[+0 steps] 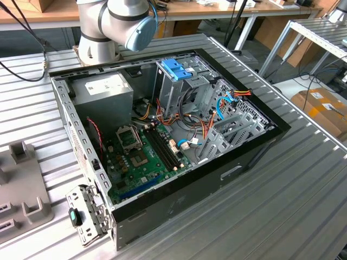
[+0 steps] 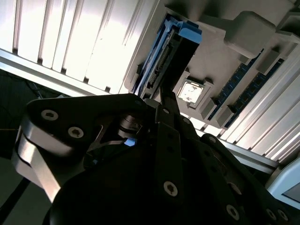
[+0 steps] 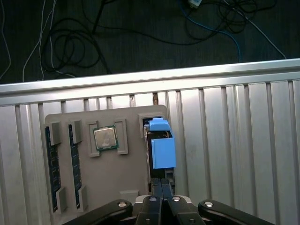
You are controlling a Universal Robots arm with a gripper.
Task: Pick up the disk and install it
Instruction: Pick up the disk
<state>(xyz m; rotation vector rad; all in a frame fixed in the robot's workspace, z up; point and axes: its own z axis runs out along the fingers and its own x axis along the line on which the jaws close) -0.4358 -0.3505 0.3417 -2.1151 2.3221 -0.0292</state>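
Note:
In both wrist views my gripper (image 3: 162, 182) (image 2: 165, 104) is over a grey parts tray (image 3: 126, 173) (image 2: 234, 61). Its fingers are shut on the disk (image 3: 163, 152) (image 2: 180, 47), a dark slab standing on edge with light blue side rails. The disk hangs at its slot (image 3: 154, 121) in the tray. Whether its lower edge is out of the slot I cannot tell. The open computer case (image 1: 255, 146) lies on its side in the middle of the exterior view, with the metal drive cage (image 1: 173, 89) under a blue latch (image 1: 176, 69).
The tray also holds a processor (image 3: 106, 138) and memory sticks (image 3: 52, 168). It sits on a ribbed aluminium table (image 3: 234, 140) close to that table's edge, with cables on the dark floor beyond. Inside the case are a grey power supply (image 1: 103, 89) and the motherboard (image 1: 141, 157).

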